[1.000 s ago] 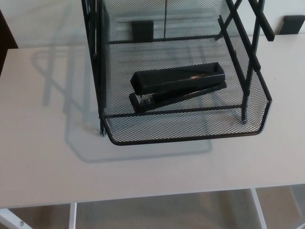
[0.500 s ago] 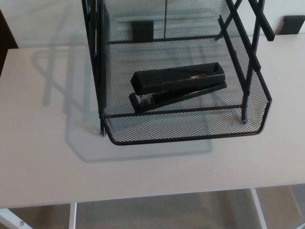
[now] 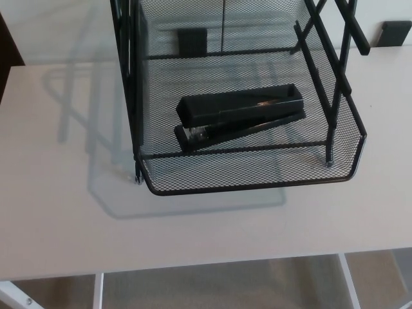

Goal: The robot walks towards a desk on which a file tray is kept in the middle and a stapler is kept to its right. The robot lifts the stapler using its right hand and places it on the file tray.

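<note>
A black stapler (image 3: 239, 116) lies on its side-long axis inside the bottom shelf of the black wire-mesh file tray (image 3: 251, 177), pointing from lower left to upper right. The tray stands in the middle of the white desk (image 3: 64, 212), with its curved front lip facing me and upper tiers rising out of the top of the picture. Neither of my hands shows anywhere in the head view, and nothing touches the stapler.
The desk's front edge runs across the bottom, with white legs (image 3: 98, 291) and beige floor below it. Small black brackets sit at the back, one behind the tray (image 3: 191, 40) and one at the far right (image 3: 396, 32).
</note>
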You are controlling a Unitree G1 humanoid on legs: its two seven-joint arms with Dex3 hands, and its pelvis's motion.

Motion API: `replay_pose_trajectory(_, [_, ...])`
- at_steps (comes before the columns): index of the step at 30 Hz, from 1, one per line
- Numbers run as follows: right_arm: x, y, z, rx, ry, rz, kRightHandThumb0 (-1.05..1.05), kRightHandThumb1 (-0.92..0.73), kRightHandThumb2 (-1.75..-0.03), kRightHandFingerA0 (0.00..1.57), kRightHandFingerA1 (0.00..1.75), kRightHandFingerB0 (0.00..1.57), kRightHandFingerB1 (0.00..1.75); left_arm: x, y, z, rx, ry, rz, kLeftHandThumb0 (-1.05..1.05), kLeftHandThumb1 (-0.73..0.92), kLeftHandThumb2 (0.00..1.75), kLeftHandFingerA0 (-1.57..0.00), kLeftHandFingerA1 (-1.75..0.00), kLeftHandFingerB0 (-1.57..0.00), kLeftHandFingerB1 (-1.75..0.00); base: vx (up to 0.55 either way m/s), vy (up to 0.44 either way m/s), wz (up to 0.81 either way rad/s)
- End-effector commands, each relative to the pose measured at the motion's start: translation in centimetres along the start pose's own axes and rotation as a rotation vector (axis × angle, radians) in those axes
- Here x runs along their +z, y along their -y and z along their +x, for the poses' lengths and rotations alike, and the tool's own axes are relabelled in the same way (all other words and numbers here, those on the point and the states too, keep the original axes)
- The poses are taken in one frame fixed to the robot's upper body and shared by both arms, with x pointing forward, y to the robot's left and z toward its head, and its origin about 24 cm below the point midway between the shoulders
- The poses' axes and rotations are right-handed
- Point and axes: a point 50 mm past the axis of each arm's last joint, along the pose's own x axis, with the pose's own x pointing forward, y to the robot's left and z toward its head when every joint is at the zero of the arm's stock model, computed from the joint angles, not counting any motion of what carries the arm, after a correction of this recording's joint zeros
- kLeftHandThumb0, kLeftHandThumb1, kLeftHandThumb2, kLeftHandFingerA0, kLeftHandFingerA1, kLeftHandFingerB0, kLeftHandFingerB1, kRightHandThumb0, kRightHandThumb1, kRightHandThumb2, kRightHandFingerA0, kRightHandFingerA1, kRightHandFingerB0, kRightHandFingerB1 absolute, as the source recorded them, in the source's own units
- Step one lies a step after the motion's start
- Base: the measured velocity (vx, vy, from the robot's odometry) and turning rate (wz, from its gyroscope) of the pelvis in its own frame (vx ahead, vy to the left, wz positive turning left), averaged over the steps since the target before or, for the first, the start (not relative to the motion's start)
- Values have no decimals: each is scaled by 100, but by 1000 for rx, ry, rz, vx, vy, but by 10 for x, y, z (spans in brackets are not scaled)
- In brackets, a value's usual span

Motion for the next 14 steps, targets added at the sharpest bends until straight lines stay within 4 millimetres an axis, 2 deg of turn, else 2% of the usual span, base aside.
replay_pose_trajectory(1, [5, 5, 2, 34, 35, -58, -76, -66, -99, 34, 53, 6, 31, 6, -5, -6, -81, 6, 7, -56, 80, 64, -48, -47, -32, -39, 0, 0, 0])
replay_pose_trajectory(2, [6, 3, 2, 46, 49, -48, -76, -66, -99, 34, 53, 6, 31, 9, -4, -8, -101, 18, -18, -56, 80, 64, -48, -47, -32, -39, 0, 0, 0])
replay_pose_trajectory(3, [8, 3, 2, 64, 54, -48, -70, -80, -66, 39, 40, 11, 22, 10, -4, -8, -117, 29, -26, -57, 81, 64, -47, -47, -30, -38, 0, 0, 0])
replay_pose_trajectory(4, [9, 2, 3, 81, 52, -21, -75, -66, -99, 34, 53, 6, 31, 10, -3, -8, -144, 35, -97, -57, 77, 63, -40, -51, -25, -39, 0, 0, 0])
replay_pose_trajectory(5, [10, 1, 2, 86, 55, -13, -75, -65, -97, 35, 51, 8, 36, 10, -3, -8, -141, 40, -74, -60, 80, 64, -46, -48, -29, -37, 0, 0, 0])
replay_pose_trajectory(8, [21, 1, 1, 120, 61, 38, -76, -64, -97, 37, 51, 7, 36, 12, -3, -9, -166, 67, -69, -62, 82, 64, -41, -49, -25, -37, 0, 0, 0])
replay_pose_trajectory(12, [31, 5, -5, 146, 91, 42, -75, -65, -98, 38, 53, 7, 33, 16, -1, -13, -170, 121, -34, -64, 82, 64, -42, -52, -27, -40, 0, 0, 0])
replay_pose_trajectory(13, [31, 5, -6, 139, 90, 41, -73, -78, -64, 45, 40, 14, 26, 16, 0, -14, -152, 121, -13, -65, 82, 65, -49, -49, -32, -38, 0, 0, 0])
replay_pose_trajectory(14, [31, 6, -7, 129, 89, 49, -73, -78, -64, 45, 40, 14, 26, 16, 0, -15, -129, 118, 14, -65, 82, 65, -49, -49, -32, -38, 0, 0, 0])
